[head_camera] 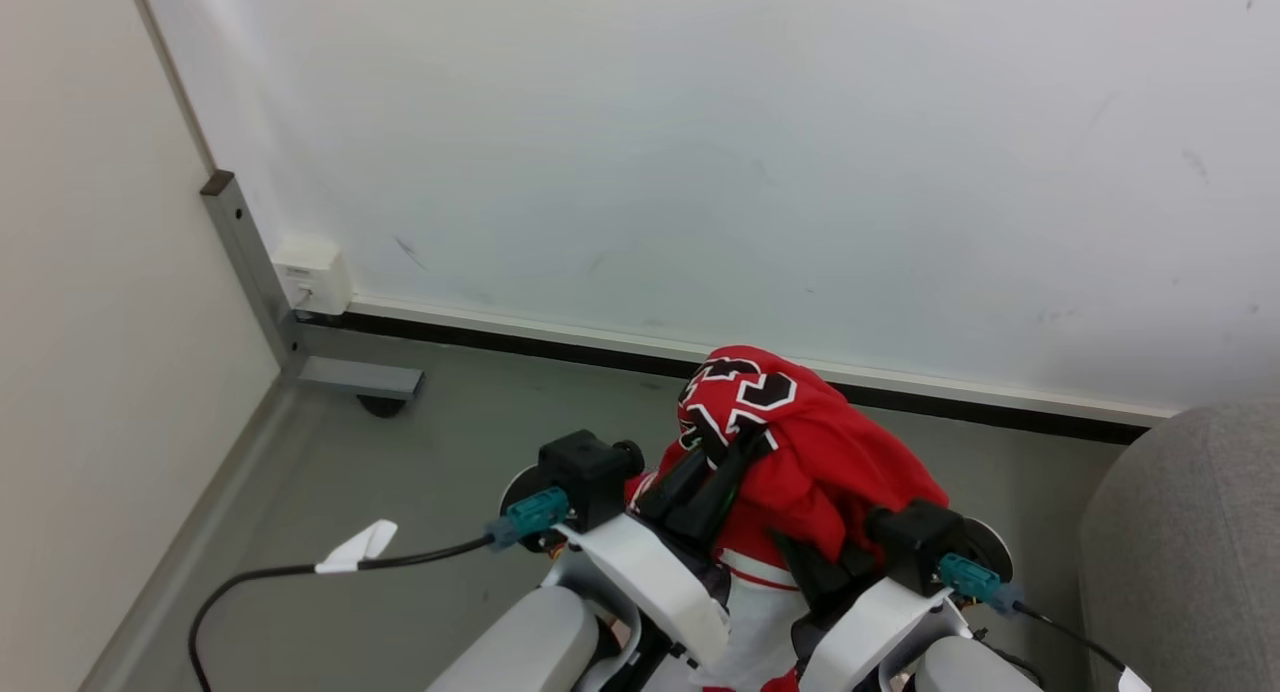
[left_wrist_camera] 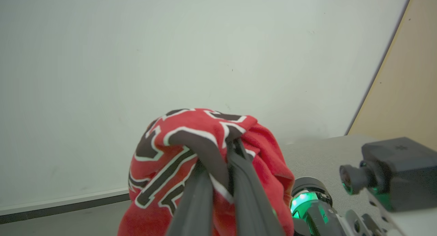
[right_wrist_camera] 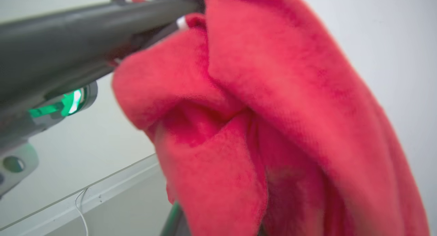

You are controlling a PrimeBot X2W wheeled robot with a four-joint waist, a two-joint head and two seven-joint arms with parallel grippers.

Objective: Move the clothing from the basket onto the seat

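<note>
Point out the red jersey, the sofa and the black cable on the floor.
Red jersey (head_camera: 850, 452), head view, its plain red folds.
Sofa (head_camera: 1190, 542), head view, its rounded grey corner.
Black cable (head_camera: 270, 573), head view, stretch left of its white tag.

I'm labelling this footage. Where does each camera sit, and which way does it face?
Head view: on the head, looking down at floor, wall and sofa; both forearms, left end effector and right end effector at the red garment.
Left wrist view: on the left wrist, facing the wall along its fingers, shut on the garment.
Right wrist view: on the right wrist, close against the garment; the left arm's finger crosses above.
Shared by all: garment, wall.
</note>
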